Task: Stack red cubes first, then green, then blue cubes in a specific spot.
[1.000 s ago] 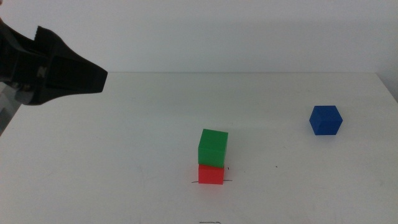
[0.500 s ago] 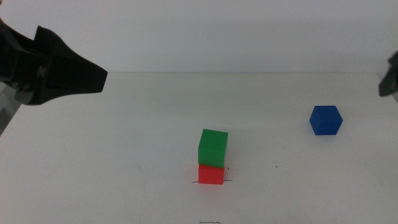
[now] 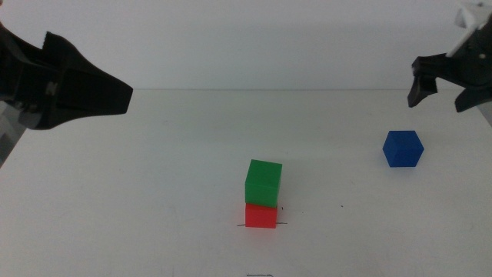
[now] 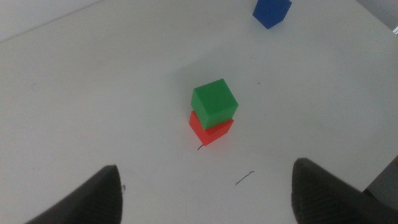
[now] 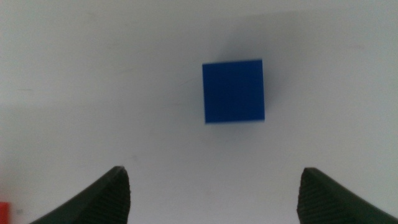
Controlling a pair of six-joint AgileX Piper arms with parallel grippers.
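- Stacking is two thirds done, judging by how things lie: the red cube (image 3: 260,216) sits on the black pen line (image 3: 283,225) near the middle of the surface's (image 3: 154,192) near edge, and the green cube (image 3: 263,181) rests on top of it, turned slightly off square.
- Blue cube (image 3: 403,148) is what is left; it stands alone on the surface toward the right edge, well apart from the stack, untouched.
- Right hand (image 3: 445,87) hangs above the surface near its far right corner, just beyond the blue cube, jaws spread wide with nothing between them; its wrist view shows the blue cube centred between the two jaws below.
- Left hand (image 3: 77,85) waits above the left side of the surface, well away from the stack, jaws apart and empty in its wrist view.
- Containers: none show in any view; the cubes lie bare on the surface.
- Remaining step, as I judge it: grasp the blue cube and set it on the green one.
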